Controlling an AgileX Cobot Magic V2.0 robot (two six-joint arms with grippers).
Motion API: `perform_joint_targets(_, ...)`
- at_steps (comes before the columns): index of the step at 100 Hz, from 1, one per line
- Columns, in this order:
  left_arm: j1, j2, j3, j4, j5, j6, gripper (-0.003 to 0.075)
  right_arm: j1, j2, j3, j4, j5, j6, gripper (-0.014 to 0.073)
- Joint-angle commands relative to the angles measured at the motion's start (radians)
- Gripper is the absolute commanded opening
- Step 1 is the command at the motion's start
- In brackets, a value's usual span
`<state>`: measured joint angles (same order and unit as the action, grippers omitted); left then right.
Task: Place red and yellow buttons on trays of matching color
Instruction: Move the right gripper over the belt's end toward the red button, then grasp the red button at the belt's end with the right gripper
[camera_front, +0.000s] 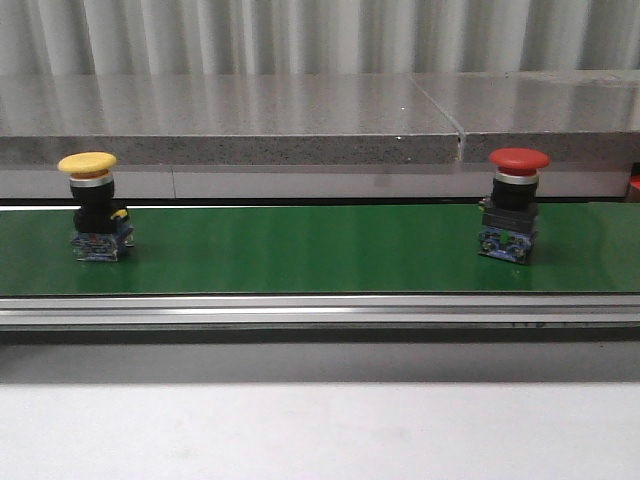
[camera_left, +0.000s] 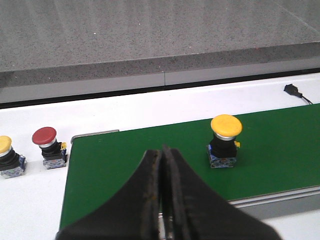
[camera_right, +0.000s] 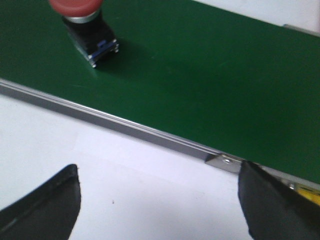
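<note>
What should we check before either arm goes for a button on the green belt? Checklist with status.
1. Yellow button upright on the green belt: ok.
2. Red button upright on the belt: ok.
3. Left end effector open for a grasp: not ok, fingers pressed together.
4. Right end effector open: ok, fingers spread wide, nothing between them.
5. Matching trays located: cannot tell, none visible in any view.
6. Spare buttons accounted for: ok, another red button and another yellow button stand off the belt's end on the white surface.
</note>
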<state>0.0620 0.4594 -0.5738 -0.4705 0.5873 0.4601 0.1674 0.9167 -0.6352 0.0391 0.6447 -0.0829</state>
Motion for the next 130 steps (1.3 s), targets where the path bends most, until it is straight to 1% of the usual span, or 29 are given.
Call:
perform_joint_targets(1,-0.007,0.004,-0.026,-0.028,-0.064,0.002,-0.002,0.024,0.095,-0.08,0.004,-0.068,-0.011,0.063)
perform_joint_targets(15,-0.007,0.004,-0.026,-0.028,-0.064,0.002,-0.002,0.044,0.228,-0.181,0.012,-0.056,-0.011,0.063)
perform_joint_targets(36,-0.007,0.004,-0.026,-0.028,-0.064,0.002,-0.002,0.044,0.383,-0.323,0.014,-0.055,-0.012,0.063)
perform_joint_targets(54,-0.007,0.004,-0.026,-0.028,-0.064,0.002,-0.002,0.038,0.512,-0.409,0.013,-0.041,-0.013,0.063)
perform_joint_targets(61,-0.007,0.004,-0.026,-0.028,-0.064,0.002,-0.002,0.038,0.557,-0.433,0.01,-0.031,-0.013,0.0617)
perform_joint_targets(68,-0.007,0.004,-0.026,-0.028,-0.064,0.002,-0.002,0.038,0.593,-0.45,0.006,-0.027,-0.013,0.0573)
perform_joint_targets(73,-0.007,0.004,-0.026,-0.028,-0.064,0.002,-0.002,0.038,0.611,-0.459,0.006,-0.017,-0.013,0.0514)
perform_joint_targets(80,-0.007,0.004,-0.026,-0.028,-0.064,0.002,-0.002,0.038,0.622,-0.468,0.006,0.019,-0.013,0.0395)
perform_joint_targets(85,-0.007,0.004,-0.026,-0.028,-0.064,0.002,-0.002,0.037,0.622,-0.478,0.005,0.049,-0.013,0.0294)
perform_joint_targets(92,-0.007,0.004,-0.026,-0.028,-0.064,0.002,-0.002,0.027,0.62,-0.504,0.003,0.093,-0.013,0.0214)
perform_joint_targets(97,-0.007,0.004,-0.026,-0.028,-0.064,0.002,-0.002,0.011,0.62,-0.533,0.002,0.122,-0.013,0.0197)
perform_joint_targets(110,-0.007,0.004,-0.026,-0.028,-0.064,0.002,-0.002,-0.069,0.617,-0.629,-0.005,0.203,-0.013,0.0196)
perform_joint_targets(118,-0.007,0.004,-0.026,-0.028,-0.064,0.002,-0.002,-0.148,0.617,-0.696,-0.006,0.24,-0.013,0.0196)
perform_joint_targets(130,-0.007,0.004,-0.026,-0.028,-0.064,0.002,-0.002,-0.28,0.619,-0.777,-0.006,0.227,-0.012,0.0196)
